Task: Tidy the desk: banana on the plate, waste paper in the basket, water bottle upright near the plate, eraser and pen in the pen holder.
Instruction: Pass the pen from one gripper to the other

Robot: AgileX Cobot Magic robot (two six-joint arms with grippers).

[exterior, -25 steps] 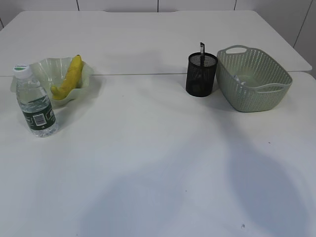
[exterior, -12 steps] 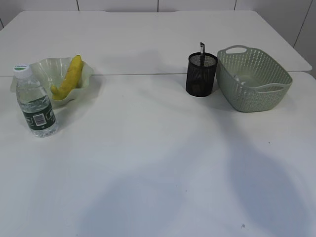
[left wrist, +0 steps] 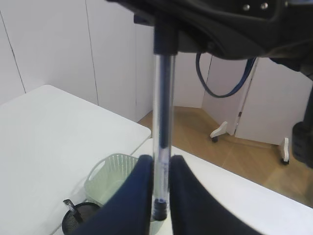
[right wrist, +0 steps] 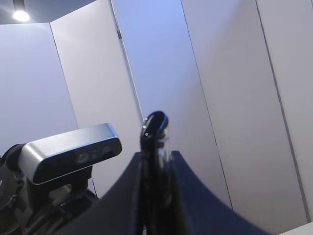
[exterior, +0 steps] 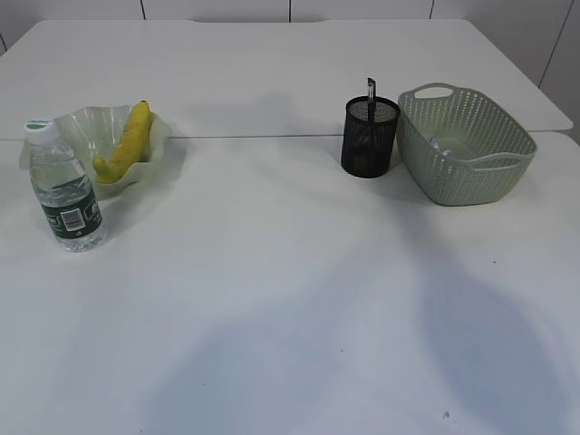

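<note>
– Since the exterior view comes first, what does it record?

– On the white table (exterior: pixel 272 272) the water bottle (exterior: pixel 65 195) stands upright at 9 o'clock. The plate (exterior: pixel 86 122) is just beside it, at the bottle's 1 o'clock, and the banana (exterior: pixel 127 145) lies in the plate. The black mesh pen holder (exterior: pixel 370 138) stands at 1 o'clock of the scene. A slim dark item (exterior: pixel 371 88) rises out of its rim, and I cannot tell what it is. The green basket (exterior: pixel 453 186) sits just beside the holder, at its 3 o'clock. Something pale lies inside it, too small to identify.

– And the left wrist view?

– The left gripper (left wrist: pixel 160 164) is narrow, its dark fingers (left wrist: pixel 139 191) closed against a clear pen (left wrist: pixel 162 98). The pen stands upright and runs toward 12 o'clock into black gear (left wrist: pixel 210 24) overhead. Basket and holder lie well below, at 7 o'clock.

– The right wrist view?

– The right gripper (right wrist: pixel 156 154) is aimed up at grey wall panels. Its fingers stand narrow, lying against both sides of the pen's dark end, which pokes out toward 12 o'clock. A silver camera unit (right wrist: pixel 68 152) sits at 9 o'clock.

– Where is the pen, then?

– It is in the air above the table, gripped at both ends and not in the holder.
</note>
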